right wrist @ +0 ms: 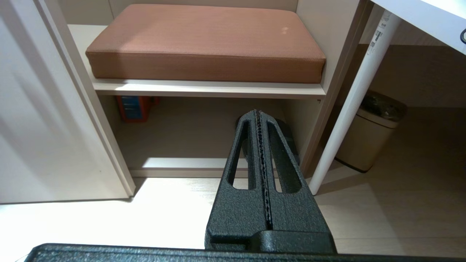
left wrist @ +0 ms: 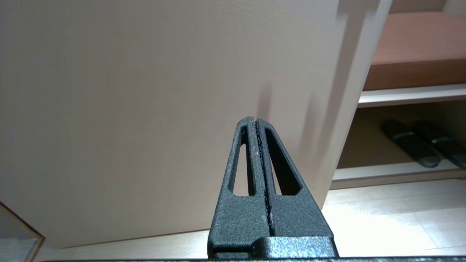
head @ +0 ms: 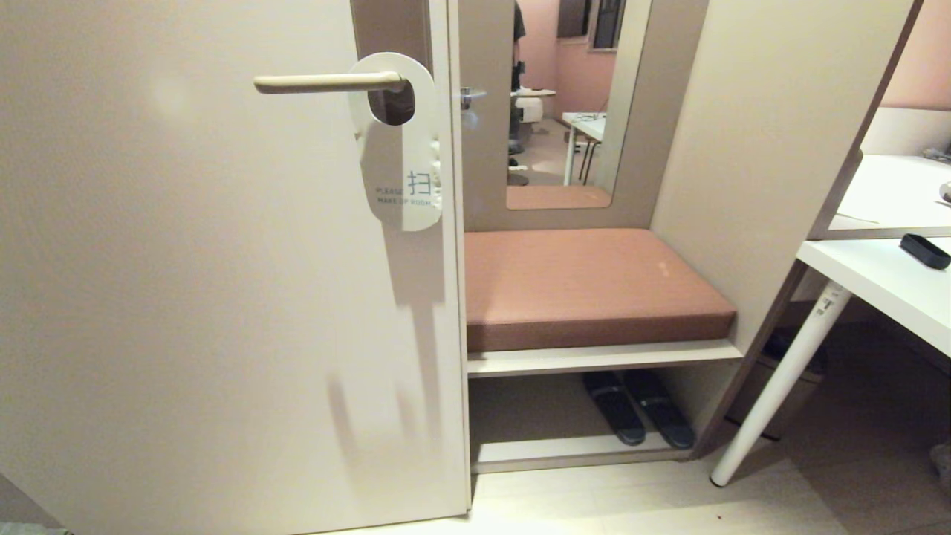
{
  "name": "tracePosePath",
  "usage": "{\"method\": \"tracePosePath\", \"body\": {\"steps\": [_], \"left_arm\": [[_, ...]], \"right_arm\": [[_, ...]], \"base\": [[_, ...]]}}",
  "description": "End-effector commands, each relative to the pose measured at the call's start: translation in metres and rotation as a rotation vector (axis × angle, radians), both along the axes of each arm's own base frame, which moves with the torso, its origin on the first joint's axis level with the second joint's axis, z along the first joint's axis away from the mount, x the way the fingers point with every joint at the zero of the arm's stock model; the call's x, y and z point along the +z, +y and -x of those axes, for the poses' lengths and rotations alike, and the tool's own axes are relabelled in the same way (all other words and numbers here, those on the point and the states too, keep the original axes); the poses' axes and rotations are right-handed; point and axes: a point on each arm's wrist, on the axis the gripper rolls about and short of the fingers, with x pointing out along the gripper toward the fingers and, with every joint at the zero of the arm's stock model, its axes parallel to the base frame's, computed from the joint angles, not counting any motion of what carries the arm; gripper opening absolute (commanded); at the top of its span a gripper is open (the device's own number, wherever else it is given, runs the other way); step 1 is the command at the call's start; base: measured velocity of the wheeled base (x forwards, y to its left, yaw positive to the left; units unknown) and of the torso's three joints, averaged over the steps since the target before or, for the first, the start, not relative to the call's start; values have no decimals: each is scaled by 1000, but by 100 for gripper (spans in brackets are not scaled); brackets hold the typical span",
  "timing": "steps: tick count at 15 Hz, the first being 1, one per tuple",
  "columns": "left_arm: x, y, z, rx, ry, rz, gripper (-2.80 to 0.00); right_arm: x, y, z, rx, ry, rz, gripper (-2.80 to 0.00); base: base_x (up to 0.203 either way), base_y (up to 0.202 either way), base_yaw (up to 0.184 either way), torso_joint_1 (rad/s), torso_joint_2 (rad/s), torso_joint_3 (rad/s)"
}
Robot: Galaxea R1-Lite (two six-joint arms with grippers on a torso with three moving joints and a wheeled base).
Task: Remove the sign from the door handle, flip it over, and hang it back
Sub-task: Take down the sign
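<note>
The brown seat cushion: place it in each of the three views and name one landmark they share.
Head view: brown seat cushion right of centre, beside the door.
Left wrist view: top right corner.
Right wrist view: top centre.
Shared landmark: the door.

Sign (head: 401, 160): hangs on the handle (head: 319, 82), white side out, reading "MAKE UP ROOM".
Handle: level lever on the door (head: 186, 297).
Bench: brown cushion (head: 594, 286) right of the door, mirror (head: 561, 96) above it.
Slippers (head: 639, 407): dark pair under the bench.
Desk (head: 884, 286): white, far right.
</note>
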Motion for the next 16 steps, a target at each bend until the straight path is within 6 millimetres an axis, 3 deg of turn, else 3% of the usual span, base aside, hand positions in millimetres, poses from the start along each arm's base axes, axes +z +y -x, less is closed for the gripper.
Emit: {"method": "tracePosePath", "body": {"steps": [1, 7, 16], "left_arm": [[0, 0, 0, 3, 1, 9, -280], [0, 0, 0, 6, -1, 24, -280], [0, 0, 0, 4, -1, 22, -280]], "right_arm": [[0, 0, 0, 0, 0, 1, -280], [0, 0, 0, 0, 2, 1, -280], [0, 0, 0, 0, 0, 1, -280]], "base": [[0, 0, 0, 0, 0, 0], [2, 32, -3, 1, 0, 1], [0, 192, -1, 3, 2, 1]]}}
